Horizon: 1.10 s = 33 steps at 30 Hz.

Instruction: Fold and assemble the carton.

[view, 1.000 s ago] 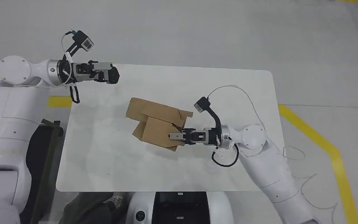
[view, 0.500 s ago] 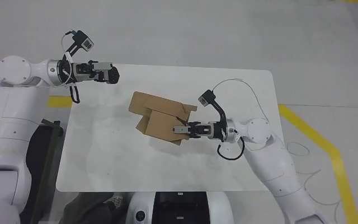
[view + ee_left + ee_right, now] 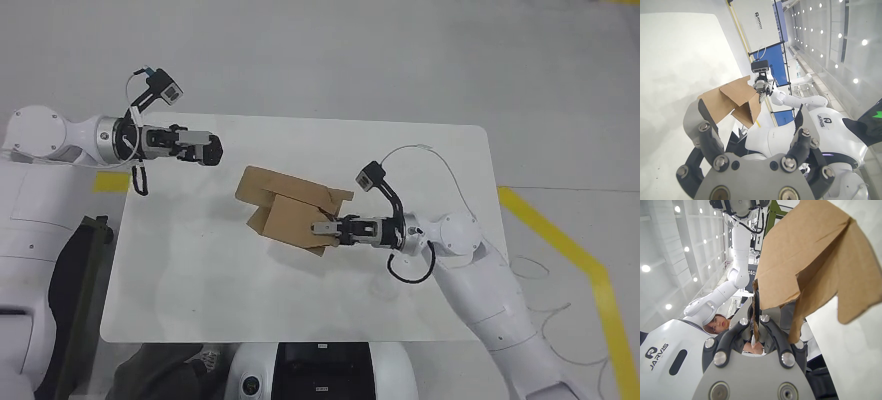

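Observation:
A brown cardboard carton [image 3: 285, 205], partly unfolded with loose flaps, is held up over the middle of the white table [image 3: 200, 290]. My right gripper [image 3: 322, 227] is shut on the edge of one carton panel [image 3: 802, 256], which runs between its fingers [image 3: 756, 306]. My left gripper [image 3: 212, 150] hangs above the table's far left corner, open and holding nothing, a short way from the carton [image 3: 734, 100]. In the left wrist view its two fingers [image 3: 704, 111] stand wide apart, with the right gripper [image 3: 761, 92] seen beyond at the carton's far edge.
The table edge [image 3: 110, 300] runs along the left, with a dark green bin [image 3: 75, 280] beside it on the floor. A yellow floor line [image 3: 560, 240] lies to the right of the table.
My right gripper has carried the carton a little toward the table's far side and tilted it. My left gripper has moved right, closer to the carton.

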Tool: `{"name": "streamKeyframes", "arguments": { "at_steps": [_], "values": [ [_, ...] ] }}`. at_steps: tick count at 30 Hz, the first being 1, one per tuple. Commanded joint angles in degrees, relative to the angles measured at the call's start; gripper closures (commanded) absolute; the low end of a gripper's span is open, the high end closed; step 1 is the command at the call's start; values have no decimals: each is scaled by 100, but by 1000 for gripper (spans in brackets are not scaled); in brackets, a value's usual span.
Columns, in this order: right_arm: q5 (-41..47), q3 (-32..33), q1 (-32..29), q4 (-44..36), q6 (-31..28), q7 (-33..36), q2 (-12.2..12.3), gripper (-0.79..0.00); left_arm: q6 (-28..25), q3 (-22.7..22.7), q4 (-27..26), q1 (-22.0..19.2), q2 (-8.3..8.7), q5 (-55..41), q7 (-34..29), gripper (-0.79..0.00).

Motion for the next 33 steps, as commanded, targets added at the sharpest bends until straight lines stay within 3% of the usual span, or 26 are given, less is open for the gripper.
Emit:
{"name": "streamKeyframes", "arguments": {
  "at_steps": [1,9,14,33],
  "values": [
    [165,-93,148,156,45,126,-26,0,66,8,-153,123,19,-60,-63,-785],
    [379,-440,575,608,-17,88,-143,0,83,412,-702,495,205,-234,-63,-785],
    [212,-529,684,685,-115,126,-159,0,157,755,-683,383,308,-249,-63,-785],
    [-97,-735,631,427,0,-289,-187,0,456,772,-887,564,290,-28,52,-785]
  ]
}}
